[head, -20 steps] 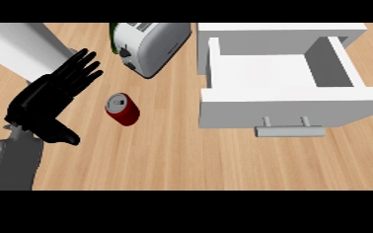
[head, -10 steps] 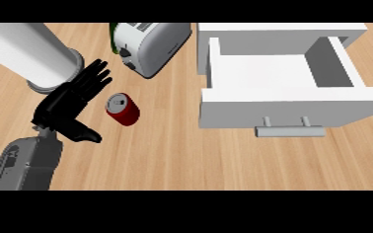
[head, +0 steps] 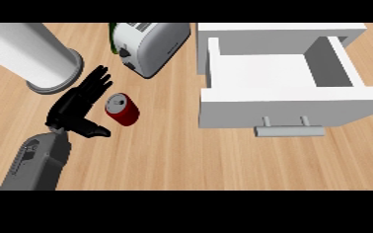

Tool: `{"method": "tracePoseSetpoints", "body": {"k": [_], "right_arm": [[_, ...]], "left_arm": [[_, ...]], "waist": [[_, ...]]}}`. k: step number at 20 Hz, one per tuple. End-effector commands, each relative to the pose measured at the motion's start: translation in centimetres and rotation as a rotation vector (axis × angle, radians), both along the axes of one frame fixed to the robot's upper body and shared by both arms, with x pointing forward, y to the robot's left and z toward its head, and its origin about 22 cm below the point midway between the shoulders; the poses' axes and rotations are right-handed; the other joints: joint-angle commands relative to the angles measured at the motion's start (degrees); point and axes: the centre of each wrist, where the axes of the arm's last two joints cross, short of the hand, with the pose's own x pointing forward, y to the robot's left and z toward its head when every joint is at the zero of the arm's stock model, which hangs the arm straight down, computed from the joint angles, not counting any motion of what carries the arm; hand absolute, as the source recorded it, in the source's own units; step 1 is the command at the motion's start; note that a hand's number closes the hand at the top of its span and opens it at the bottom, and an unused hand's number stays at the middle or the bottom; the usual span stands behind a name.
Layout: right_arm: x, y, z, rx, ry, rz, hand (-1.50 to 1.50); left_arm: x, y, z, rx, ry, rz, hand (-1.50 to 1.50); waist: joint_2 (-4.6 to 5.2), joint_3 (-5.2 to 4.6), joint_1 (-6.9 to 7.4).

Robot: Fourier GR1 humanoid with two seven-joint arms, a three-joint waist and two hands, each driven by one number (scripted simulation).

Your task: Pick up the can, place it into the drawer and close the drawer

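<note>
a: where's the can?

b: can (head: 123, 109) is on the wooden counter (head: 182, 158), standing upright, left of the drawer (head: 280, 86) and well apart from it. red body, silver top end facing up. short and stubby. not tilted, silver end on top, red base down on the counter.

a: hand state?

b: my left hand (head: 76, 106) is just left of the can, farther from the drawer than the can is. fingers are straight and spread, pointing up and right toward the toaster (head: 149, 44). thumb sticks out low, below the can's left edge. nothing in the hand. fingers look close to the can's silver end, can't tell if they touch it.

a: right hand?

b: doesn't show in the head view.

a: drawer?

b: white, pulled open, inside is bare white. grey bar handle (head: 289, 128) on the front face, on the side nearest me. can sits about level with the drawer's front panel, off to its left.

a: anything else near it?

b: toaster, silver-white, up-left of the drawer, beyond the can. a white cylinder (head: 36, 54) with a grey base, further left of the drawer, beyond my hand. my grey forearm (head: 36, 163) comes in from the lower left.
</note>
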Motion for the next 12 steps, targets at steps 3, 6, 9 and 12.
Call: {"method": "tracePoseSetpoints", "body": {"k": [3,6,9,12], "right_arm": [[-0.1,-0.6,-0.1,-0.014,-0.016,0.002,-1.50],[1.0,0.1,0.4,-0.010,-0.026,0.006,-1.50],[-1.2,-1.1,1.5,0.005,0.002,0.011,-1.50],[-1.3,-0.5,2.0,-0.018,-0.003,0.013,-1.50]], "left_arm": [[-0.8,1.7,-4.7,0.004,0.031,0.038,-1.50],[0.1,2.8,-4.0,0.027,0.035,0.053,-1.50],[0.4,2.4,-4.8,0.019,0.046,0.041,-1.50],[-1.3,0.4,-7.5,0.023,0.053,0.013,-1.50]], "waist": [[0.23,-0.05,-0.61],[0.13,-0.03,-0.17],[0.09,-0.03,-0.44],[0.06,-0.03,-0.30]]}}
